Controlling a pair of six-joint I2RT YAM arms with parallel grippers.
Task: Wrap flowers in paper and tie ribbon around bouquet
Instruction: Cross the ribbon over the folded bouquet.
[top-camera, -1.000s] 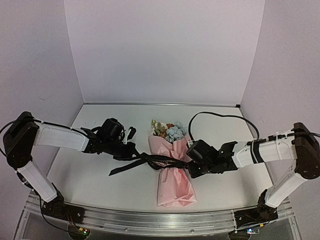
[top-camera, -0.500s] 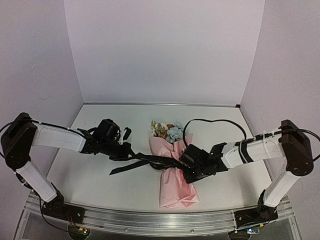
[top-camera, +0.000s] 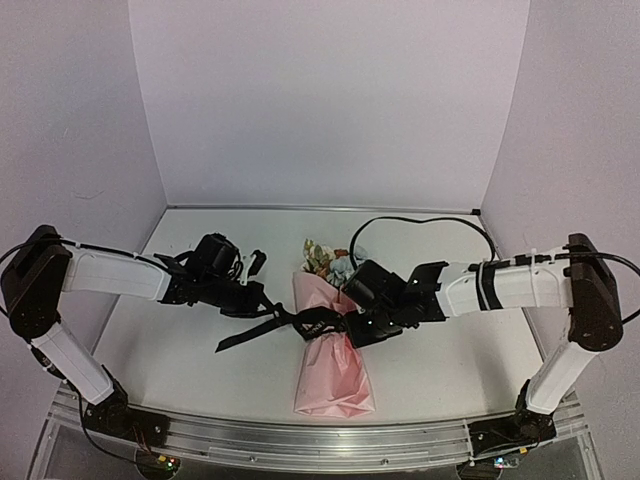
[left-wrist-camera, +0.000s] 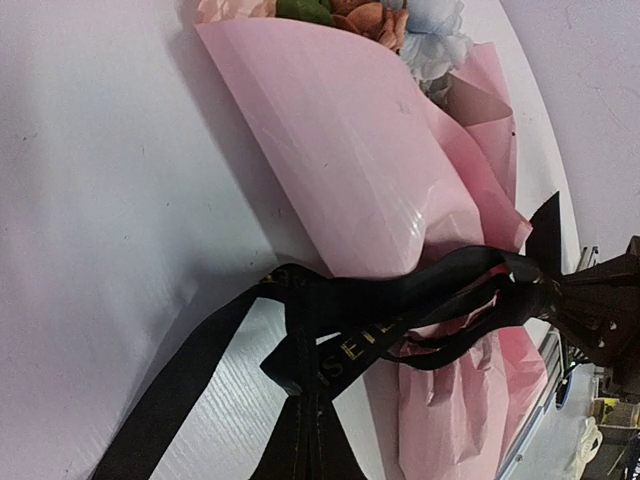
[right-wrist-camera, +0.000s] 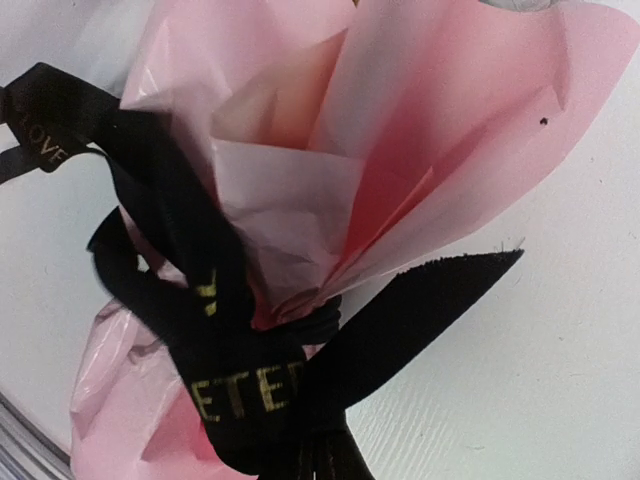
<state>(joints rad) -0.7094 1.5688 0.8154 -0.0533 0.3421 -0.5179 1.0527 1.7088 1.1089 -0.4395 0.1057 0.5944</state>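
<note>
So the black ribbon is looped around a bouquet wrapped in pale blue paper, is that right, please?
Not quite: the paper is pale pink, not pale blue, as the left wrist view shows. The black ribbon is indeed looped around the bouquet.

Brightly, evenly lit from overhead. Softly shadowed beside the paper (left-wrist-camera: 340, 150), glossy with glare. Blurred on the ribbon (right-wrist-camera: 170, 230) at close range.

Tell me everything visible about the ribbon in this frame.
The ribbon is narrow, black and satin-looking with gold lettering. It is looped around the waist of the pink paper bouquet, cinching it. Strands run to the left claw and right claw, both shut on it; one loose tail lies on the table.
</note>
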